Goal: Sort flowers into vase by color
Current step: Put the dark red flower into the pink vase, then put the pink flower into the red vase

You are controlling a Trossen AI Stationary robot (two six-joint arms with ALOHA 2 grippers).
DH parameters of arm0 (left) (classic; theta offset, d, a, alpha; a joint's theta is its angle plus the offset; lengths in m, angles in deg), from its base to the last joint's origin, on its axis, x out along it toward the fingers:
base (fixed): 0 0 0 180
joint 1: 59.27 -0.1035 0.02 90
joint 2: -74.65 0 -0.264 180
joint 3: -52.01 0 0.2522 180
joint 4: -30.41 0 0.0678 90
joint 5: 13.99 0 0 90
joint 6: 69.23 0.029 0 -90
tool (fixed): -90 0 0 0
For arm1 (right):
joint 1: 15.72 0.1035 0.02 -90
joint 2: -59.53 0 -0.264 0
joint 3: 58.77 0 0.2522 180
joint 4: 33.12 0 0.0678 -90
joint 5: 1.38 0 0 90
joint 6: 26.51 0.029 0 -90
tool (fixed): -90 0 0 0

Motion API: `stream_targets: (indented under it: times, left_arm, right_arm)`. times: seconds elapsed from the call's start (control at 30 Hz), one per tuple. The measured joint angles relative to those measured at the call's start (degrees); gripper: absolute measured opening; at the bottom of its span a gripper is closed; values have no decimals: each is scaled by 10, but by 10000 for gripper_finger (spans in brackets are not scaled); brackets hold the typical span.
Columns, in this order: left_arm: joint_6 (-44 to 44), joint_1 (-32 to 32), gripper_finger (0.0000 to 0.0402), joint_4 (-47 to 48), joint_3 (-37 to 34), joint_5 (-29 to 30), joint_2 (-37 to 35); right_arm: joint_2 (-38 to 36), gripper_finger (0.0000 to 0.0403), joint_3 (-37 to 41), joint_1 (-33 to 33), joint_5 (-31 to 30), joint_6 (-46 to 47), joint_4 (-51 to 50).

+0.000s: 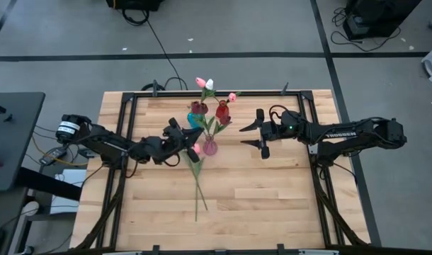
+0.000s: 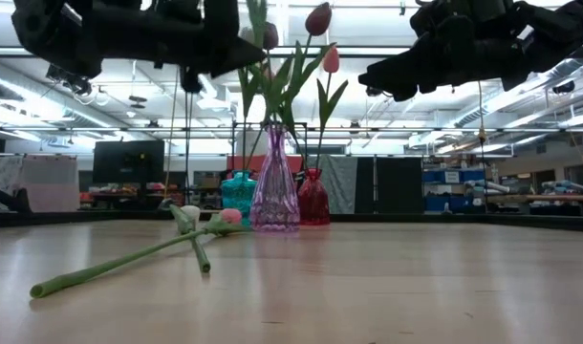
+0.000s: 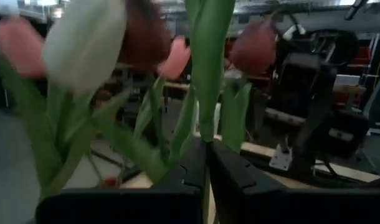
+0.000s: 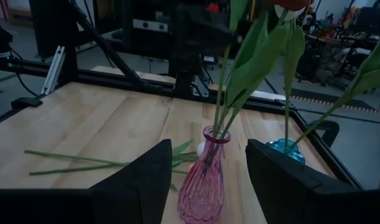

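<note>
My left gripper [image 3: 205, 165] is clenched on a green tulip stem [image 3: 205, 74], up above the pink vase [image 1: 210, 146] mid-desk. My right gripper [image 4: 205, 171] hangs just beside the vases, fingers half open, grasping nothing. Teal vase [image 2: 238, 194] and red vase [image 2: 313, 202] sit behind. Two flowers [image 2: 139, 253] lie flat on the desk [image 1: 273, 191].

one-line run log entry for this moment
left gripper: shut on green tulip stem, above pink glass vase | right gripper: open, waiting | two tulips on table
</note>
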Motion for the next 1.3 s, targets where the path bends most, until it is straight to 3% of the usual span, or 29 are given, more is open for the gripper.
stream_targets:
  times: [0.43, 0.8, 1.07, 1.3]
  left_arm:
    - [-48, 2, 121, 98, -7, 11, 0]
    - [-143, 38, 126, 445, 104, 27, -19]
    - [-295, 96, 126, 587, 123, 50, -46]
    - [-532, 127, 126, 661, 123, -62, -21]
  right_arm:
    - [0, 215, 0, 0, 0, 0, -2]
    - [0, 215, 0, 0, -22, 0, -22]
    - [0, 215, 0, 0, -29, 0, -25]
    - [0, 215, 0, 0, -30, 0, -25]
